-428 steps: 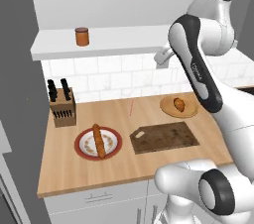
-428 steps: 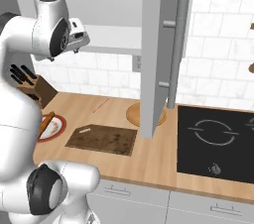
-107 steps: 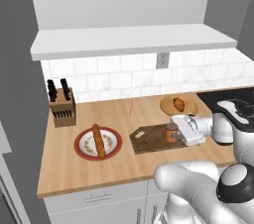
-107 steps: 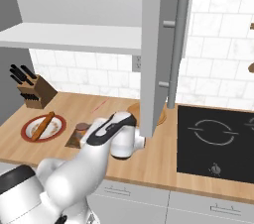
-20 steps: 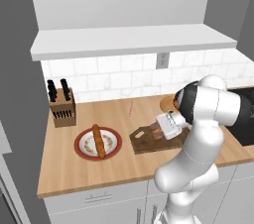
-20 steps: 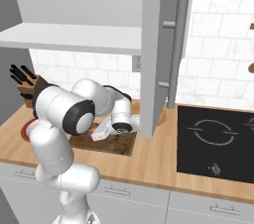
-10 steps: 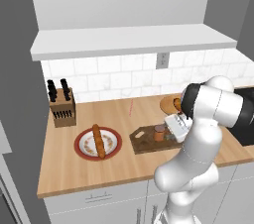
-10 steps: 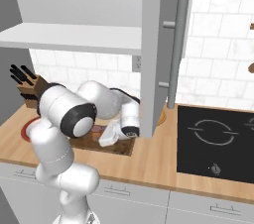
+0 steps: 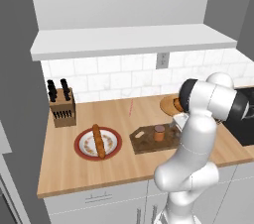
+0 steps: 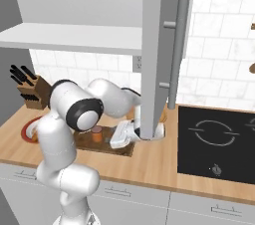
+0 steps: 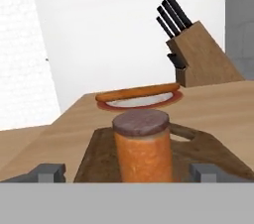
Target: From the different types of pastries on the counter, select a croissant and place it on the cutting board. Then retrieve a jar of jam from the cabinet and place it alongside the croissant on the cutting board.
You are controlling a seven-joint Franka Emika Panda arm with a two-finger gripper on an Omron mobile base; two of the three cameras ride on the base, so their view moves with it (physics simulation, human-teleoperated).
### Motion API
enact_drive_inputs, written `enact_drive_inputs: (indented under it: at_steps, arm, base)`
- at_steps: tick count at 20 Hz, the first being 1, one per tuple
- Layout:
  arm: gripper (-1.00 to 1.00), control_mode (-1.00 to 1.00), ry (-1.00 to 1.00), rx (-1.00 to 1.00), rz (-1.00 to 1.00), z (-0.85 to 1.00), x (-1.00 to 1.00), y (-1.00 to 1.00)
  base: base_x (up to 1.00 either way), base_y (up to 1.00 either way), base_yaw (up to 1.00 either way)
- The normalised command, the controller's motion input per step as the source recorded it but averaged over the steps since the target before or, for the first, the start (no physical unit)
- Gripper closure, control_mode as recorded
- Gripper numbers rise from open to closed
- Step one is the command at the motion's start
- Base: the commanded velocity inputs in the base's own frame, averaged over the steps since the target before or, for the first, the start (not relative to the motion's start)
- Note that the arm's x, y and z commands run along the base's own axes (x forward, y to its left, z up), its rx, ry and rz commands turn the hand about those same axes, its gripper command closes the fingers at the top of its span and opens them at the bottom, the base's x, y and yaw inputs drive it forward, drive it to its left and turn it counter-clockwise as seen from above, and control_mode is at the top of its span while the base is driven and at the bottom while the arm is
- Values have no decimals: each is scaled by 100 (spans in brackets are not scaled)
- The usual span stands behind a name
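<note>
The jar of jam (image 11: 143,151), orange-brown with a darker lid, stands upright on the dark cutting board (image 11: 208,154). My gripper (image 11: 128,174) is open, its fingertips (image 11: 47,172) wide apart on either side of the jar and not touching it. From the left base, the jar (image 9: 158,132) sits on the board (image 9: 144,141) just left of the gripper (image 9: 171,127). The croissant (image 9: 176,103) lies on the round tan plate (image 9: 166,104) behind my arm, partly hidden. The right base view shows the jar (image 10: 97,133) beside the gripper (image 10: 111,139).
A long baguette (image 9: 98,141) lies on a red-rimmed plate (image 9: 82,143) left of the board. A knife block (image 9: 62,109) stands at the back left. The open cabinet door (image 10: 162,50) hangs in front of the right base view. The black hob (image 10: 214,134) is to the right.
The fingers have spread wider and let go of the jar, which stays standing on the board. The hand has drawn back slightly to the right.
</note>
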Motion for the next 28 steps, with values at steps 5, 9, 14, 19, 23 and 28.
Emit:
enact_drive_inputs:
  at_steps: [5,9,14,19,23,28]
  arm:
    - [-100,-100,-15,-15,9,3,0,-34]
    - [-100,-100,-1,5,3,31,12,-37]
    - [-100,-100,0,10,4,58,11,-18]
    - [-100,-100,-2,-2,3,4,0,0]
    - [-100,-100,-15,-23,28,26,0,-1]
    - [-100,-100,-12,-20,24,25,0,0]
  base:
    - [0,0,0]
    - [0,0,0]
    - [0,0,0]
    - [0,0,0]
    - [0,0,0]
    - [0,0,0]
